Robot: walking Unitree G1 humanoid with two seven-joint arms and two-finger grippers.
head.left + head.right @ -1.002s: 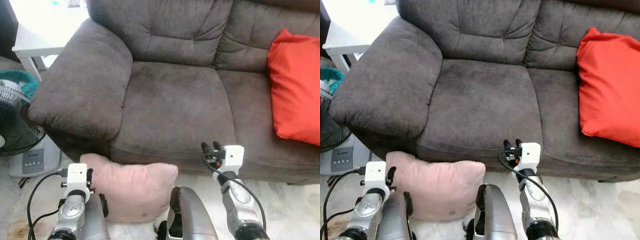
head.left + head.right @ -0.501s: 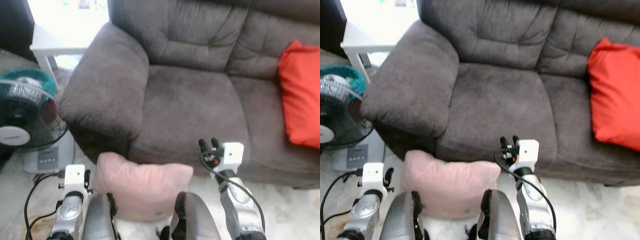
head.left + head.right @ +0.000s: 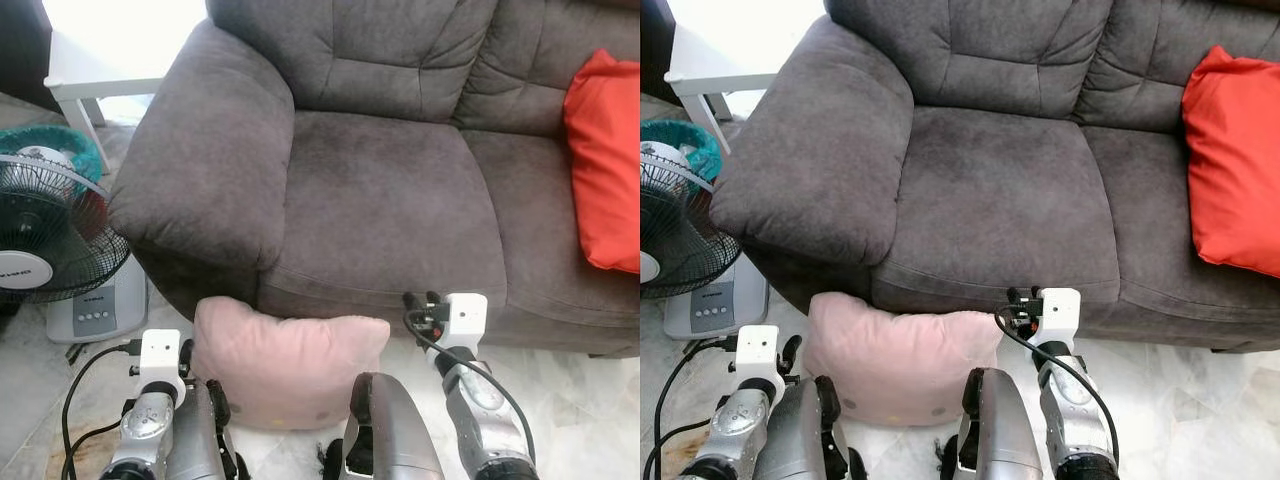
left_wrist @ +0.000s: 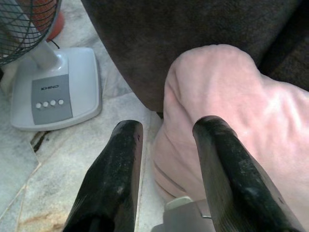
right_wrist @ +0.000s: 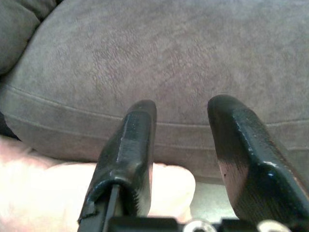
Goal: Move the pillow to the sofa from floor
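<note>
**Q:** Head camera, item by item?

**A:** Item one: grey sofa (image 3: 380, 190), taken as the landmark, with a wide padded armrest on its left end. Item two: pink pillow (image 3: 285, 360), on the pale tiled floor (image 3: 570, 400), leaning against the sofa's front panel just below the left seat cushion. Item three: red cushion (image 3: 605, 160), on the sofa's right seat, propped against the backrest. Item four: standing fan (image 3: 45, 250), on the floor left of the sofa's armrest. Item five: white side table (image 3: 85, 80), behind that armrest. Item six: left gripper (image 3: 788, 352), low by the pillow's left edge, in front of the sofa. Item seven: right gripper (image 3: 425, 300), raised at the sofa's front seat edge, above the pillow's right corner.

**Q:** Left wrist camera?

**A:** Two black fingers (image 4: 113, 179) spread apart, holding nothing. The pillow's rounded corner sits beyond them, resting against the sofa's dark front. The fan's grey base with four buttons stands on the tiles off to the side of the sofa.

**Q:** Right wrist camera?

**A:** Fingers (image 5: 128, 154) likewise parted and empty. They face the sofa's seat cushion and its front seam; the pillow shows pale beneath that edge.
</note>
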